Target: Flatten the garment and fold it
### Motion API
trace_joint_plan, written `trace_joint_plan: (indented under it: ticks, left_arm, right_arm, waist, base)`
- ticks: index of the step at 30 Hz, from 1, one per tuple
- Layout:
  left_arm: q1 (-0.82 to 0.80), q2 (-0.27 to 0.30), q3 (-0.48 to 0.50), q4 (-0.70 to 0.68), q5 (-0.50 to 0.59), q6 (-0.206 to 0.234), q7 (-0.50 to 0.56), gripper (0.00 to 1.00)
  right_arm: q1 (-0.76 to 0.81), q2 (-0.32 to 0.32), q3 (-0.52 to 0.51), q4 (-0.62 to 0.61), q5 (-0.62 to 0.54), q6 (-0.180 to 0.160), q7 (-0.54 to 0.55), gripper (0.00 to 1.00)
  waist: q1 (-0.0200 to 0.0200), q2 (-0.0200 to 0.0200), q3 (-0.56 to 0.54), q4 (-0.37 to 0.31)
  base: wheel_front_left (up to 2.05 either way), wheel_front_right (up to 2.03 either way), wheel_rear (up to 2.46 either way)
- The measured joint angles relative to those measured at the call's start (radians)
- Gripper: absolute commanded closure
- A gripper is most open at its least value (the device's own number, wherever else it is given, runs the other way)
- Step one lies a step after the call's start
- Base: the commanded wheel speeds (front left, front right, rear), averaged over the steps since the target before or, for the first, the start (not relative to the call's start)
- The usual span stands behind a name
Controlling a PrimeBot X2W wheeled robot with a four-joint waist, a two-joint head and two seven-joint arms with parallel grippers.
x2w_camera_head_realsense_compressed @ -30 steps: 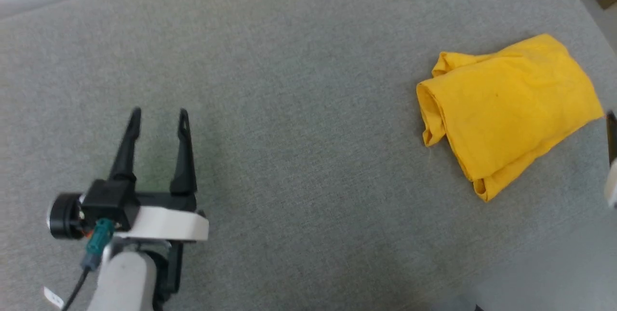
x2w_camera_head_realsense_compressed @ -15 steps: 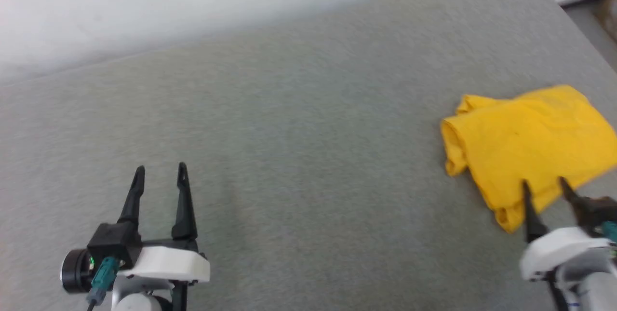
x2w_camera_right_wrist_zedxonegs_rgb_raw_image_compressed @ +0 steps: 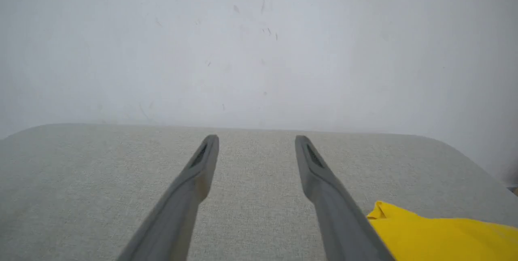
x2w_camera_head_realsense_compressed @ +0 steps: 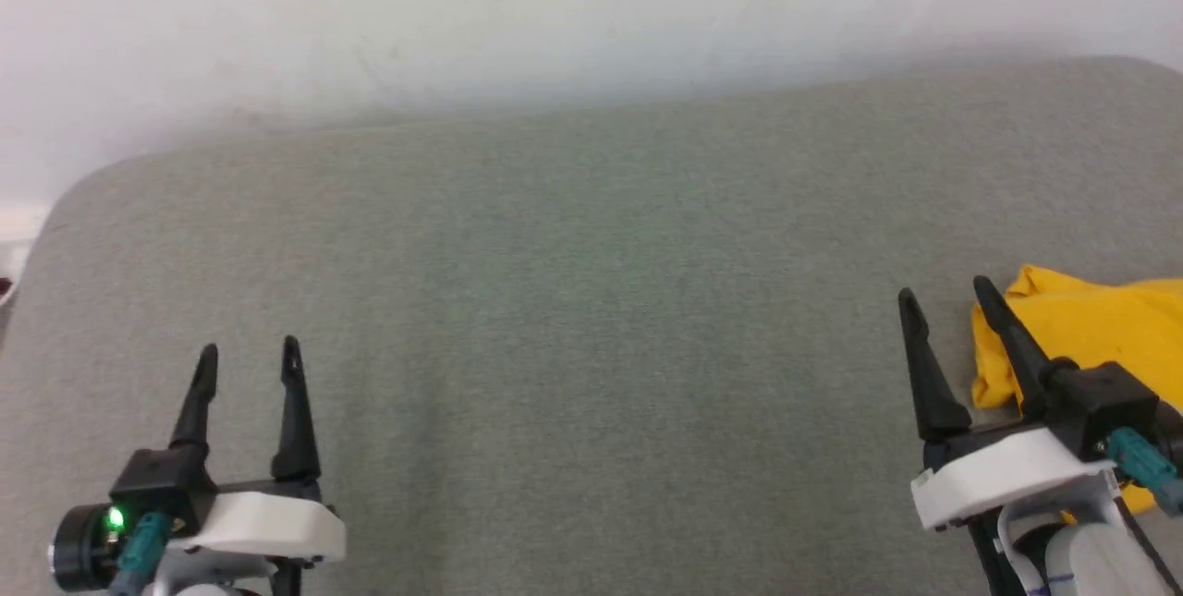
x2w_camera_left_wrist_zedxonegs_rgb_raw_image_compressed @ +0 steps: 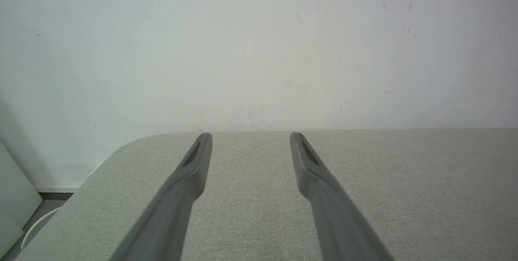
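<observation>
Subject: bright yellow soft-cloth garment (x2w_camera_head_realsense_compressed: 1100,328). It lies at the right margin of the grey fabric-covered worktop (x2w_camera_head_realsense_compressed: 591,300), as a compact, bunched mass. It is not spread out. Part of it is cut off by the picture edge and part is hidden behind the right arm. No sleeve outline and no print can be made out.

Left end effector (x2w_camera_head_realsense_compressed: 250,346): dark fingers parted wide, nothing between them. It hangs over bare worktop, well apart from the garment.

Right end effector (x2w_camera_head_realsense_compressed: 944,291): fingers likewise spread wide and holding nothing. The cloth sits just beside its outer finger. The right wrist view shows the garment (x2w_camera_right_wrist_zedxonegs_rgb_raw_image_compressed: 441,232) low and to the right of the fingers, not between them.

Assessment: no flat-laid stage is on view. The cloth is gathered into a thick bundle. Whether that is a finished fold or an untreated heap cannot be determined from the visible portion. No grip is in place on either side. If the bundle is unfolded work, spreading and every fold are outstanding.
</observation>
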Motion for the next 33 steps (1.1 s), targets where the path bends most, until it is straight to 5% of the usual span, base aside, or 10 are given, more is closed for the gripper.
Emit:
trace_joint_plan:
  ticks: [11,23,24,33]
  left_arm:
    - [0.05,0.102,0.034,-0.016,-0.049,-0.084,0.025,0.0]
    - [0.091,0.079,-0.014,-0.007,-0.048,-0.086,0.034,0.0]
    - [0.091,0.079,-0.015,-0.007,-0.048,-0.085,0.035,1.0]
    - [0.09,0.078,-0.015,-0.007,-0.048,-0.085,0.037,1.0]
  right_arm:
    - [0.084,0.019,0.01,-0.08,0.005,0.0,0.028,0.0]
    - [0.133,0.023,0.001,-0.055,0.009,0.0,0.032,0.0]
    - [0.133,0.022,0.003,-0.054,0.01,0.0,0.032,1.0]
    - [0.133,0.021,0.003,-0.055,0.009,0.0,0.033,1.0]
  waist:
    - [0.0,0.0,-0.044,0.056]
    - [0.0001,0.0,-0.075,0.059]
    - [0.0001,0.0,-0.074,0.059]
    - [0.0002,0.0,-0.074,0.06]
  base:
    - [0.0,0.0,0.0]
    - [0.0,0.0,0.0]
    - [0.0,0.0,0.0]
    - [0.0,0.0,0.0]
